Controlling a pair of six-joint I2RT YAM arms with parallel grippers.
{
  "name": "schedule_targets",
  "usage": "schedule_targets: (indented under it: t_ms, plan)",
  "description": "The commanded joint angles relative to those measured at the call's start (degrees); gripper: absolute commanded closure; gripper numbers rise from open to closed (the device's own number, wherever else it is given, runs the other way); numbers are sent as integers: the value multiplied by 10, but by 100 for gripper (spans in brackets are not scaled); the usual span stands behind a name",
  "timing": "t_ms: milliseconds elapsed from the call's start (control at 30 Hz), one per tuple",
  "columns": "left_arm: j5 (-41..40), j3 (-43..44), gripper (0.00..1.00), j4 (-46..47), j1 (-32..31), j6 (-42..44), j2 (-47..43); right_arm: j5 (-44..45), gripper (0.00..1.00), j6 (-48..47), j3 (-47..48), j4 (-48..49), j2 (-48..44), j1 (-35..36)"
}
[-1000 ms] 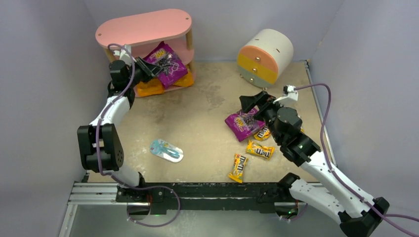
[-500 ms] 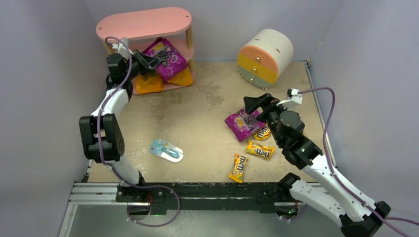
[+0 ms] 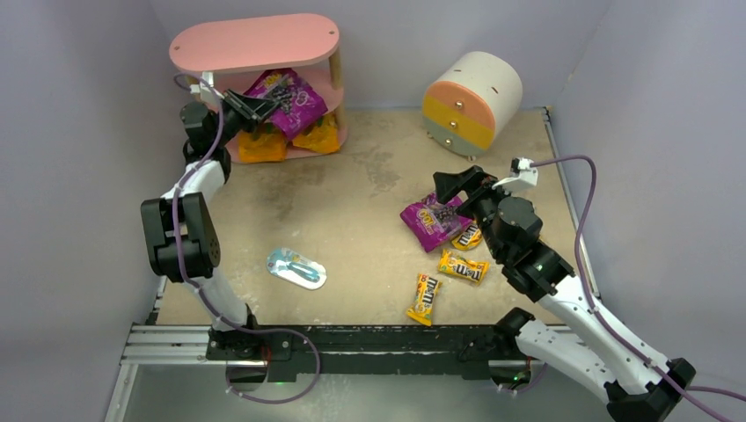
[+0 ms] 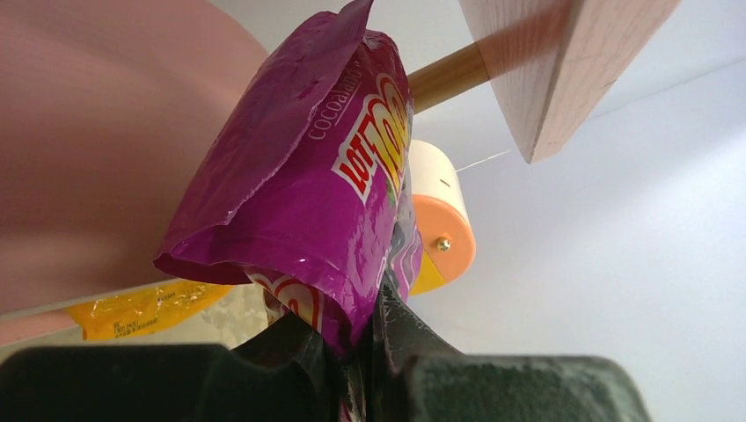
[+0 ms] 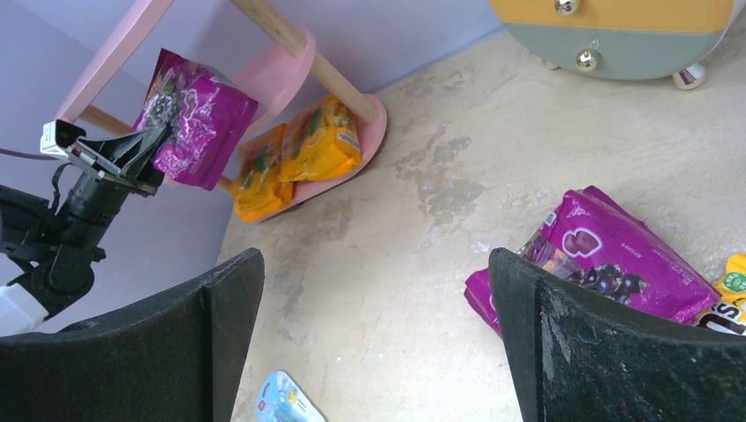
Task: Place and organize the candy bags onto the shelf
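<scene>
Gripping a purple candy bag (image 3: pixel 286 95), the left pincer (image 3: pixel 249 107) holds it at the shelf's (image 3: pixel 255 42) front in the top view. Left wrist: jaws clenched on it. Right wrist: right pincer (image 5: pixel 374 343) released above the counter (image 5: pixel 396 220), near a second purple bag (image 5: pixel 607 255).

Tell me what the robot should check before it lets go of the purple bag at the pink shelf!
1. Grip: left hand shut tight on the purple bag: ok.
2. Landing: purple bag resting on the middle board of the shelf: cannot tell.
3. Bottom board: two orange bags lying on it: ok.
4. Room: right hand open and away from the shelf: ok.
5. Tidy: other purple bag put away: not ok, it lies on the table.
6. Tidy: small yellow packs put away: not ok, on the table too.
</scene>
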Motion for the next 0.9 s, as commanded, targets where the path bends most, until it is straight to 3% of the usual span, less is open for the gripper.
schedule_targets:
  t_ms: [0, 167, 300, 433, 700, 867]
  plan:
    - [4, 57, 100, 54, 4, -16, -1, 8, 1, -7, -1, 20, -9, 1]
    - [-8, 118, 100, -47, 4, 38, 32, 11, 1, -4, -4, 18, -15, 1]
    - [-19, 164, 85, -129, 4, 80, 58, 15, 1, 1, -5, 18, -17, 1]
    - [-18, 171, 60, -153, 4, 89, 71, 11, 1, 5, -5, 21, -12, 1]
    - [-136, 179, 31, -316, 4, 218, 15, 6, 1, 13, -5, 20, -8, 1]
    - [-222, 193, 22, -416, 4, 277, -23, -1, 1, 14, -7, 21, -4, 1]
